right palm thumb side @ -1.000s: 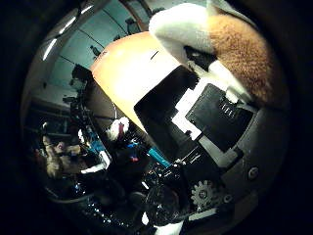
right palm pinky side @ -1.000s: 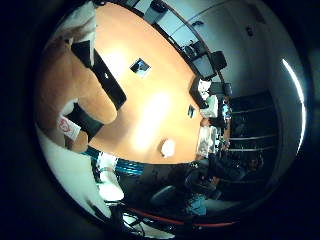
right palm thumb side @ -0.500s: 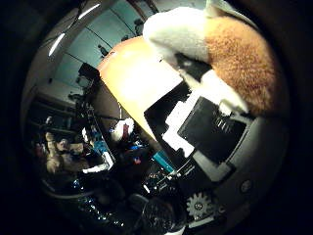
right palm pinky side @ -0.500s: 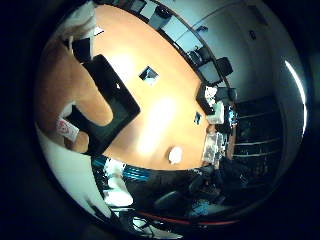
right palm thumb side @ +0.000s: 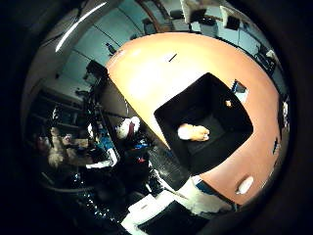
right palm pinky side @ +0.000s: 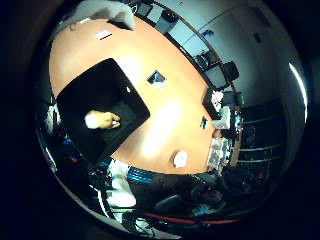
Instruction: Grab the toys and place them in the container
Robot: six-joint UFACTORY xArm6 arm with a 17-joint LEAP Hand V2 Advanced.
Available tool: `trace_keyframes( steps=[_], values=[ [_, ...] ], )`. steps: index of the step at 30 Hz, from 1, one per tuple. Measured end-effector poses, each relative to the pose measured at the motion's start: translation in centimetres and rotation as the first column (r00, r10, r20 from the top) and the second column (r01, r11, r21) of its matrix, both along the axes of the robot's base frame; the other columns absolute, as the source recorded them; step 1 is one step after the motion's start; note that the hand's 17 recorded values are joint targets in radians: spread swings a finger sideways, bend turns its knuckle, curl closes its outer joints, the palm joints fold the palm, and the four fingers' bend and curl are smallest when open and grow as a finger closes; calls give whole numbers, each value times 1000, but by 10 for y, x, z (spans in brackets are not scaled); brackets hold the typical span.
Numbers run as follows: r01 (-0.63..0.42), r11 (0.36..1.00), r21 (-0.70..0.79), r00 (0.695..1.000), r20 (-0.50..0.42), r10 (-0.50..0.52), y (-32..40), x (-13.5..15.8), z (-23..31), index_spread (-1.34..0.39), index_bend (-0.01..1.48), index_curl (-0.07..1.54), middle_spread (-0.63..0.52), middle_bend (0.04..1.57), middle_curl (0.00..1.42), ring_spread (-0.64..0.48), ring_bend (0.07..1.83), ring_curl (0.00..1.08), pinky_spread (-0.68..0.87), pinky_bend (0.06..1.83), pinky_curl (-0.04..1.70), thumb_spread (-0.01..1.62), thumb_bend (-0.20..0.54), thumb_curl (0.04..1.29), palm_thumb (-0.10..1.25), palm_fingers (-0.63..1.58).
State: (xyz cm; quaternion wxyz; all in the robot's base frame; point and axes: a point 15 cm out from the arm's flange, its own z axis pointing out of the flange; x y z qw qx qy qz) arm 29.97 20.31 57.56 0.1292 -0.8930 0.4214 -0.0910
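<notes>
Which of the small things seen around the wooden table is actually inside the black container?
The orange-and-white plush toy: it lies on the floor of the black container. The small white object sits out on the bare tabletop near the table's edge.

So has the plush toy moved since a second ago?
Yes. The plush toy was close against the palm then, above the black container; now it lies on the container's floor, well clear of the palm.
</notes>
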Motion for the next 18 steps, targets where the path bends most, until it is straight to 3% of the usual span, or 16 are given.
trace_keyframes(
  steps=[10, 18],
  values=[
    [125, 992, -26, 992, 15, -124, -79, 10, -4, -420, 181, 365, -16, 254, 337, 193, 360, 224, 510, 572, 380, 1120, -21, 254, 391, 159],
    [282, 955, -90, 959, 11, -282, -189, 13, -12, -404, 171, 327, -16, 200, 327, 196, 312, 220, 506, 510, 323, 1113, -21, 255, 403, 205]
  ],
)
